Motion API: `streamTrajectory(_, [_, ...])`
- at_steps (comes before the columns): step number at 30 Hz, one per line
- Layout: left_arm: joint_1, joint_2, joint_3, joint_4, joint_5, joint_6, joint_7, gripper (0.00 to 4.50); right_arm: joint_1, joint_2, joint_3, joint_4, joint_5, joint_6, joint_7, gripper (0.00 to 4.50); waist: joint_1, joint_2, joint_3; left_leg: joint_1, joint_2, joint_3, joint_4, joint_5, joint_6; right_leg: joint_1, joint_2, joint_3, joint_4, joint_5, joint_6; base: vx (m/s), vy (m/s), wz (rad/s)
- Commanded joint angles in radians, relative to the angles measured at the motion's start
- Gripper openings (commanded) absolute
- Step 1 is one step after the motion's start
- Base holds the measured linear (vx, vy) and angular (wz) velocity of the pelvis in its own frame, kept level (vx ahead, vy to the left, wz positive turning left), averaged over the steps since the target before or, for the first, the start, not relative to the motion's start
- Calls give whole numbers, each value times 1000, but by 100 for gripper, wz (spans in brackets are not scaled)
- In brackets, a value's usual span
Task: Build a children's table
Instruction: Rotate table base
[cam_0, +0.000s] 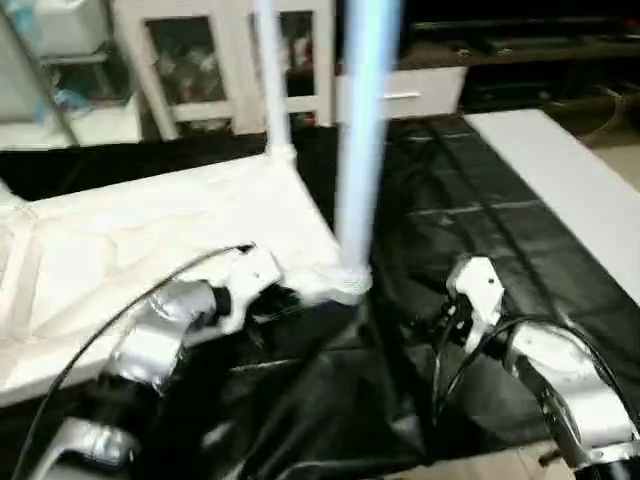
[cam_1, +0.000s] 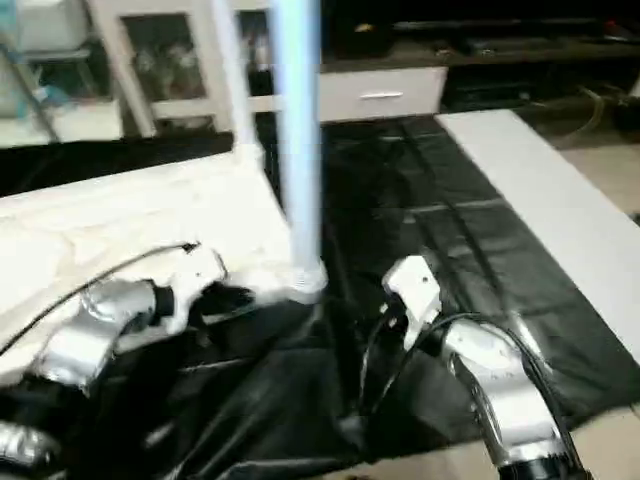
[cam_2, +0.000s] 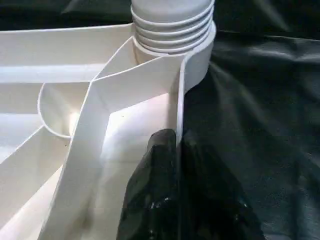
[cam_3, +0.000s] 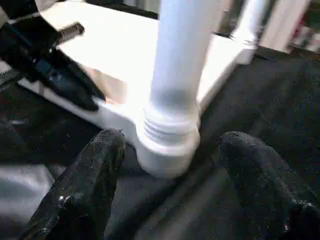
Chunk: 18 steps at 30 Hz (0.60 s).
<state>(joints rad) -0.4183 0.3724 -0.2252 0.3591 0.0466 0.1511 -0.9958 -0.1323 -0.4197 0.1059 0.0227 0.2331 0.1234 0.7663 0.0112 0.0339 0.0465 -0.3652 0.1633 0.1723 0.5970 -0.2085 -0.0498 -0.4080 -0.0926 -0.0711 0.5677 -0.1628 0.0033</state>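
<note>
Left pincer (cam_2: 177, 165) clamped on the near rim of the upturned table top (cam_0: 120, 250), beside the near-right leg (cam_0: 358, 150). Right pincer (cam_3: 172, 185) apart, short of that leg's socket (cam_3: 167, 150). Far-right leg (cam_0: 272, 80) upright. Black-covered tabletop (cam_0: 480, 250) beneath.

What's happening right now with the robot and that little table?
Left end effector pinching tabletop rim. Right end effector open, facing near leg. Nothing in the way.
</note>
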Motion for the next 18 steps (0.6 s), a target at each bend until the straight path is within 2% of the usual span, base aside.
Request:
streamTrajectory(1, [21, 3, -34, -16, 16, 1, -16, 10, -7, -7, 2, -1, 0, -3, 11, 337, 7, -13, -52, 12, 69, -22, -97, -346, 53, 26, -55, 46, -73, -353, -189, 0, 0, 0])
streamTrajectory(3, [31, 8, -36, -41, 23, 3, -20, 4, -7, -10, 3, -1, 0, -3, 18, 337, 17, -16, -56, 8, 68, -14, -91, -258, 73, 36, -57, 52, -57, -232, -225, 0, 0, 0])
streamTrajectory(4, [30, 10, -37, -43, 26, -3, -16, 4, -6, -11, 4, -1, -1, -3, 21, 337, 19, -17, -57, 7, 67, -12, -89, -233, 81, 39, -58, 52, -54, -213, -228, 58, 4, 2])
streamTrajectory(6, [11, 3, -33, -16, 32, -39, 5, 4, -5, -13, 6, -3, -2, -3, 26, 337, 26, -19, -63, 3, 64, -11, -78, -132, 116, 47, -58, 51, -39, -109, -250, 56, 1, 1])
streamTrajectory(7, [0, 0, -29, -7, 25, -33, 6, 46, -4, -14, 6, -3, -1, -2, 27, 337, 27, -19, -65, 4, 64, -10, -75, -115, 124, 48, -59, 51, -35, -86, -257, 0, 0, 0])
streamTrajectory(8, [-7, -1, -28, -3, 19, -31, 2, 57, -3, -15, 7, -5, -1, -2, 28, 337, 30, -21, -63, 3, 63, -8, -72, -104, 137, 48, -60, 51, -34, -77, -266, 0, 0, 0])
streamTrajectory(10, [-13, 1, -29, -1, 13, -29, -2, 60, -2, -16, 7, -6, -1, -1, 30, 337, 35, -22, -61, 2, 63, -8, -72, -120, 136, 50, -62, 51, -36, -119, -265, 0, 0, 0])
streamTrajectory(12, [-23, 6, -40, 3, 17, -38, -2, 68, 3, -18, 6, -10, 0, 0, 33, 337, 37, -23, -56, 4, 63, -8, -76, -179, 111, 47, -62, 51, -48, -230, -241, 0, 0, 0])
streamTrajectory(14, [-33, 7, -48, 14, 30, -45, 3, 68, 8, -19, 6, -14, 1, 1, 35, 337, 38, -21, -54, 8, 65, -8, -80, -208, 90, 43, -59, 50, -54, -287, -221, 0, 0, 0])
streamTrajectory(18, [-52, -1, -56, 45, 41, -47, 6, 68, 13, -18, 7, -20, 1, 3, 36, 337, 37, -20, -54, 6, 64, -12, -84, -232, 65, 44, -58, 50, -57, -318, -198, 0, 0, 0])
